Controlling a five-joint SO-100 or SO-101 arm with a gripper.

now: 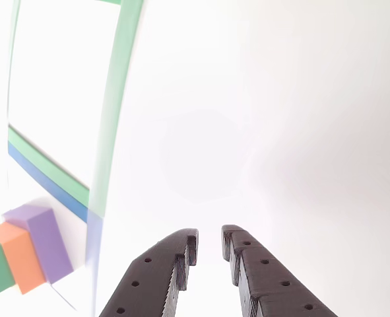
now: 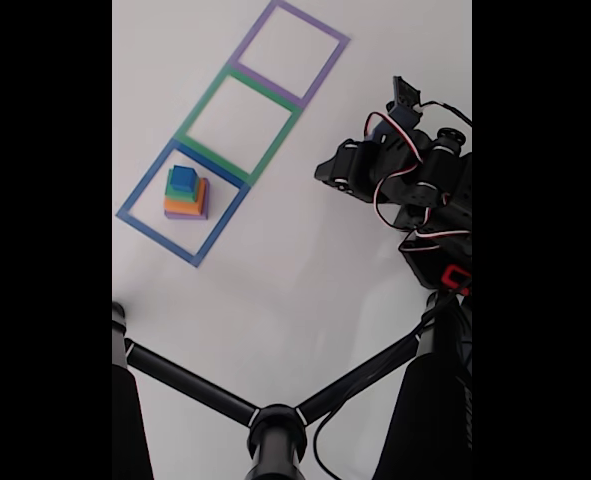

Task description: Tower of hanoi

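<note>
The big white counter [image 2: 305, 290] is carrying everything. Three taped square outlines are lying on it in a row in the fixed view: a blue taped square [image 2: 140, 225] nearest the bottom, a green taped square [image 2: 272, 145] in the middle, and a purple taped square [image 2: 320, 70] at the top. A black stand with thin legs [image 2: 275, 425] is sitting at the bottom of that view.

The black robot arm with white and red wires [image 2: 425, 190] is reaching in from the right side of the fixed view, well apart from the squares.

The black toothed jaws [image 1: 209, 246] are poking up from the bottom of the other view. They are open a little bit, with white counter showing in the gap, and they are holding nothing.

The tower of four plastic square blocks is standing inside the blue taped square. The purple block [image 2: 201, 212] is sitting at the bottom, the orange block [image 2: 181, 206] on it, then the green block [image 2: 181, 193], and the small blue block [image 2: 183, 177] on top. In the other view, the tower is showing at the left edge, beside the jaws but not touching them.
</note>
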